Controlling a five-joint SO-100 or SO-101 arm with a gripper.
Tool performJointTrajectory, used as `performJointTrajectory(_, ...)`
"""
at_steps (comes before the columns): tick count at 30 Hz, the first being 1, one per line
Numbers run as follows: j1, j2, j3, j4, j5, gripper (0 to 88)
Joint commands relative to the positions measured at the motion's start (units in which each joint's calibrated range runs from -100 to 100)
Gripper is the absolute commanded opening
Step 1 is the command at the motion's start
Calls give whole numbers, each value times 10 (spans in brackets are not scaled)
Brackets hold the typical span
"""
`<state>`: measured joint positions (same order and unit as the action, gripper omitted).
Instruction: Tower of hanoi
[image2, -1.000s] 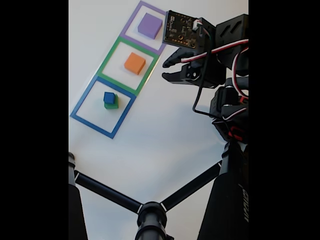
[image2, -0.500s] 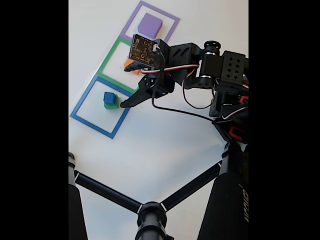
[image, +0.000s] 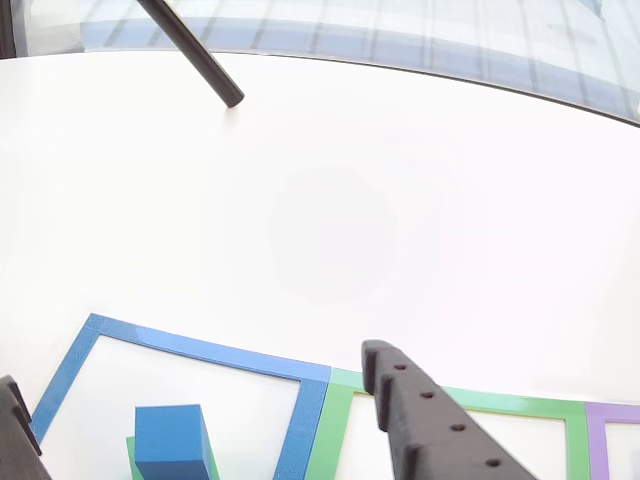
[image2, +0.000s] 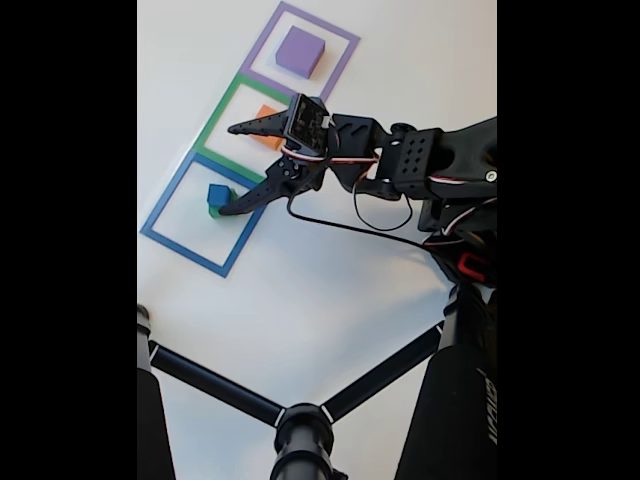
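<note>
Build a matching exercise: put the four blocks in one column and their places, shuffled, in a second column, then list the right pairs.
Things:
1. purple block
2. orange block
3. blue block
4. green block

Places:
A. in the blue square outline, flat on the table under another block
B. in the green square outline, partly hidden by the open hand
C. in the purple square outline
D. stacked on top of another block

Pairs: 1-C, 2-B, 3-D, 4-A
</note>
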<state>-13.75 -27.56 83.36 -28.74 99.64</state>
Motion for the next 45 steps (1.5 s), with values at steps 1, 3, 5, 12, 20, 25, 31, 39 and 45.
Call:
performJointTrajectory(1,-6,90,-15,-103,4,411)
performJointTrajectory(3,-13,125,-20,-130,4,406)
performJointTrajectory(5,-23,156,-23,-159,4,400)
performJointTrajectory(12,-42,248,-38,-233,4,365)
performJointTrajectory(20,-48,305,-74,-247,4,340)
performJointTrajectory(25,-65,318,-81,-247,4,331)
performJointTrajectory(31,-87,328,-82,-247,4,323)
performJointTrajectory(39,-97,343,-83,-258,4,308)
performJointTrajectory(45,-99,354,-90,-260,4,275)
